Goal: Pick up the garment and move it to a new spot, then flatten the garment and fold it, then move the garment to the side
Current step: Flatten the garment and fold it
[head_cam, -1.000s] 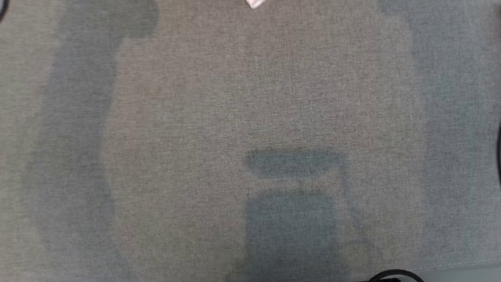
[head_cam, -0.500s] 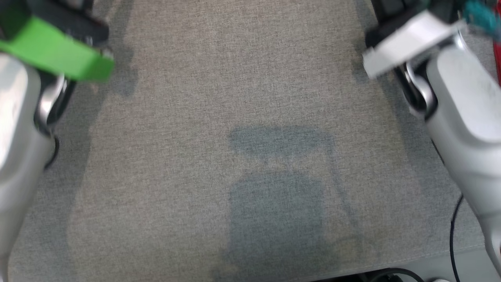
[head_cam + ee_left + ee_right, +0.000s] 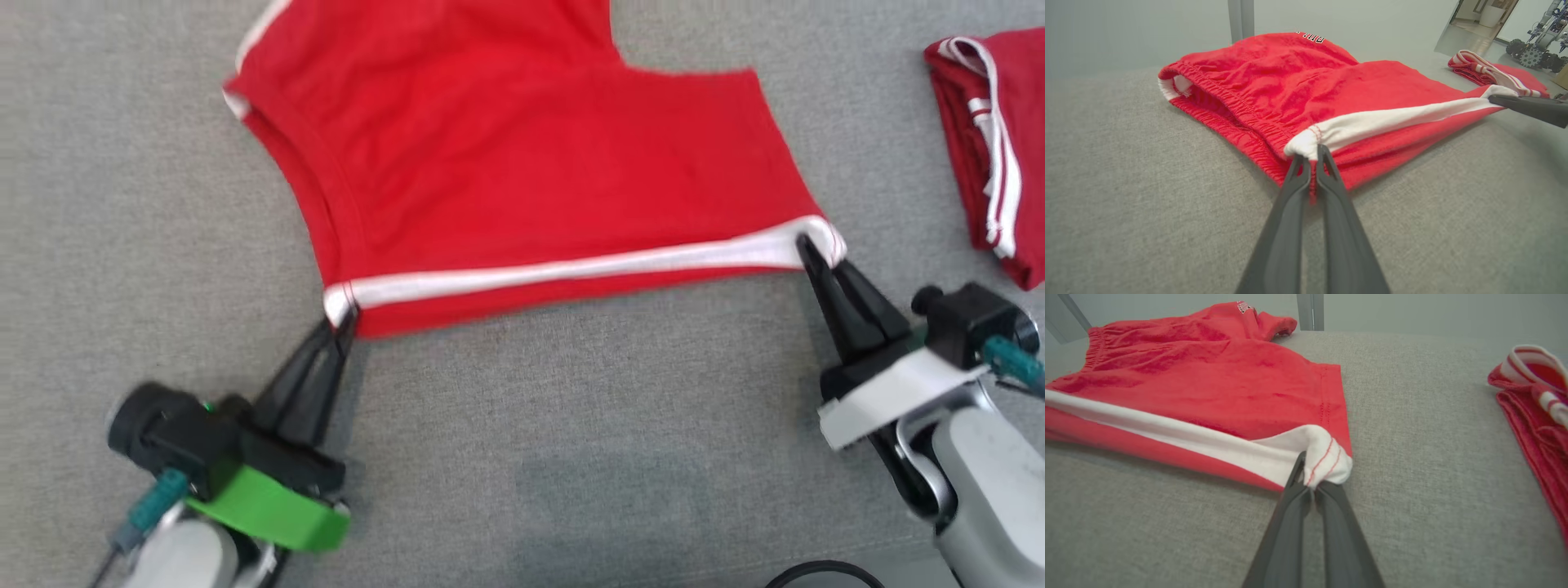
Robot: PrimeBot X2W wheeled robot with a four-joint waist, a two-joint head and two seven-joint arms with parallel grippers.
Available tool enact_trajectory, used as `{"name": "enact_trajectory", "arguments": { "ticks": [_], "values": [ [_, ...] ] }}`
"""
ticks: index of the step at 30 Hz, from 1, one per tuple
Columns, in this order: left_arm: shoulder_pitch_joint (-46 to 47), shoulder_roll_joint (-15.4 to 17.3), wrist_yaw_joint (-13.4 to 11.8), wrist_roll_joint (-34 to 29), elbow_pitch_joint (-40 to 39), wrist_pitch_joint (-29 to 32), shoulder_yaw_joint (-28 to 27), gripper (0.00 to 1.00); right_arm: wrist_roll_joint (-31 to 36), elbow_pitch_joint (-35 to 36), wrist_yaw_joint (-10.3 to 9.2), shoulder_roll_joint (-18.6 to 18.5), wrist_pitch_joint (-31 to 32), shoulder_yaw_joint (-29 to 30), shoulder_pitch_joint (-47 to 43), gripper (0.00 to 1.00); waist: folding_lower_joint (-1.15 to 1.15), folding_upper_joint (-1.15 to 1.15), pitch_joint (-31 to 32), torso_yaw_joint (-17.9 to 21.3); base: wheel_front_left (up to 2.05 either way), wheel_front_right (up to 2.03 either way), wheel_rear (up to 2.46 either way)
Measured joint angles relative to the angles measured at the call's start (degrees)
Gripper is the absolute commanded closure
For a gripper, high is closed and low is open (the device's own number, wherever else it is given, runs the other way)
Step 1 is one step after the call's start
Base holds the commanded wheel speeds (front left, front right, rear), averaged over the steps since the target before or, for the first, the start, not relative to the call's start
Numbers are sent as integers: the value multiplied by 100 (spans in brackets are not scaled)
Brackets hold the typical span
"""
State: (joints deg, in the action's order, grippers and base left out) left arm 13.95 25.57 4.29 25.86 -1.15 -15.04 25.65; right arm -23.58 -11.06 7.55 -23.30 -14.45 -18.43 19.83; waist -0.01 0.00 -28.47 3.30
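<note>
The red shorts (image 3: 522, 163) lie spread on the grey worktop (image 3: 571, 425). The left pincer (image 3: 346, 317) is clenched on one end of their white stripe, the right pincer (image 3: 808, 247) on the other.

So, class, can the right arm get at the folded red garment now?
Probably not yet: the right end effector is shut on the red shorts' corner. The folded red garment lies near, nothing between.

Grey fabric surface (image 3: 522, 457), perhaps pale wall (image 3: 1412, 310)
</note>
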Motion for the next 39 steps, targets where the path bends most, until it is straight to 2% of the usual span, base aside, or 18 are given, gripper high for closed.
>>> {"name": "enact_trajectory", "arguments": {
  "ticks": [14,23,26,31,36,39],
  "values": [
    [-2070,-1107,-102,-466,103,1,-364,100,-54,445,8,-196,472,528,-2238,100,0,0,1206,-262,0,0,0],
    [-3059,-1311,-126,-578,-31,3,-485,100,-140,1161,34,-296,944,964,-3493,100,0,0,1568,-623,0,0,0],
    [-3092,-1321,-124,-545,0,26,-470,100,-224,1400,35,-320,1148,1046,-3573,100,0,0,1605,-699,0,0,0],
    [-3033,-1547,-67,43,-164,400,-519,100,-601,1924,5,-534,1647,1034,-3380,100,0,0,1612,-758,0,0,0],
    [-2421,-1601,-13,500,-619,1074,-567,100,-832,2345,0,-1011,2253,1009,-2280,100,0,0,1404,-799,0,0,0],
    [-2098,-1661,-9,646,-767,1367,-563,100,-950,2347,-1,-1124,2477,949,-1749,100,0,0,1299,-838,0,0,0]
  ]
}}
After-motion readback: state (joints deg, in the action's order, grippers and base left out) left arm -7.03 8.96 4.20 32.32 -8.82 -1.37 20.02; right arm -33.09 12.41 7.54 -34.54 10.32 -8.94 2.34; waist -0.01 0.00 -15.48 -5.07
